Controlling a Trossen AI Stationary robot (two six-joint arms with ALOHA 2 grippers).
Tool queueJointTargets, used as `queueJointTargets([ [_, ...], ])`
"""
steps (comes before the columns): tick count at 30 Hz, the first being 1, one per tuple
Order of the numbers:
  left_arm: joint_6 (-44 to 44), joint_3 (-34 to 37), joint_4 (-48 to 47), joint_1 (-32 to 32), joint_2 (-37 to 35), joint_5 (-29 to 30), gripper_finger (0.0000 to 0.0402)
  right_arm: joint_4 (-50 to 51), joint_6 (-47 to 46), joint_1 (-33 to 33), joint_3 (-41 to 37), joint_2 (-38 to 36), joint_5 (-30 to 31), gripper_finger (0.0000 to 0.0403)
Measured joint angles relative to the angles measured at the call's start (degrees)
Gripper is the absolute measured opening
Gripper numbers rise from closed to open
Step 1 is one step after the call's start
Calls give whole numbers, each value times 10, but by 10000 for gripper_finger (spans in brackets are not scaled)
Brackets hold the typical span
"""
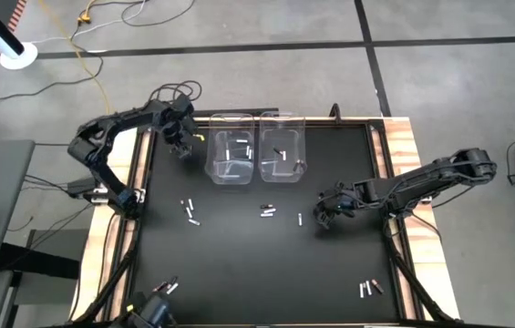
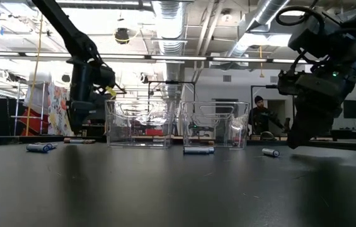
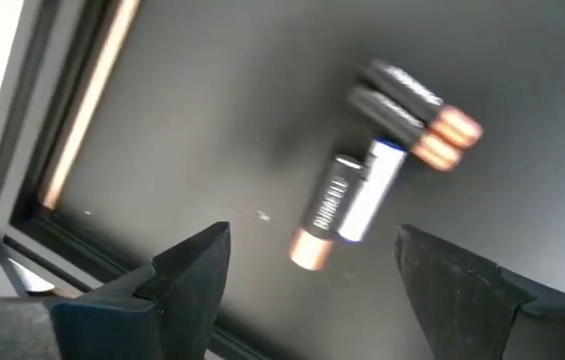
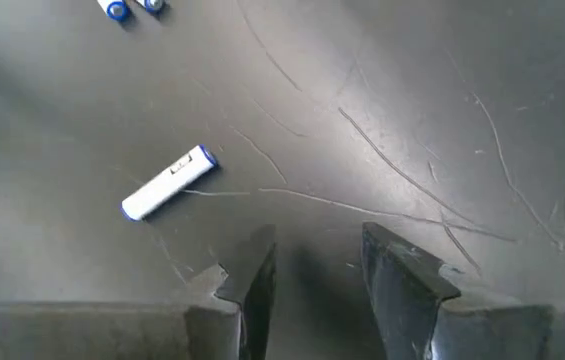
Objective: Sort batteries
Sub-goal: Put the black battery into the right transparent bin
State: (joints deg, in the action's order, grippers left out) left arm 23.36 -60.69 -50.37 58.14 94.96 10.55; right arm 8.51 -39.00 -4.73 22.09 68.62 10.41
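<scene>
We see a matte black worktop (image 1: 239,264), finely scratched and edged in pale wood, set on grey floor tiles, with an industrial room of exposed ducts and a person (image 2: 259,113) beyond it. Two clear plastic bins (image 1: 255,148) stand side by side at the far edge, while the batteries (image 1: 190,211), slim white and copper-tipped cylinders, lie scattered across the surface and a few inside the bins. The left gripper (image 1: 180,146) hangs beside the bins with fingers apart and nothing between them, and the right gripper (image 1: 324,217) hovers low just beside one white battery (image 4: 169,182), its fingers likewise parted and empty.
</scene>
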Motion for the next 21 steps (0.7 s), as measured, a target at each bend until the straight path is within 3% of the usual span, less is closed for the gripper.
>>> queueJointTargets([
  [7,29,0,15,34,1,-2,279,-8,0,0,0,0,0,163],
  [13,63,0,30,48,11,-54,279,-8,0,0,0,0,0,163],
  [21,85,0,34,47,27,-41,279,-9,0,0,0,0,0,163],
])
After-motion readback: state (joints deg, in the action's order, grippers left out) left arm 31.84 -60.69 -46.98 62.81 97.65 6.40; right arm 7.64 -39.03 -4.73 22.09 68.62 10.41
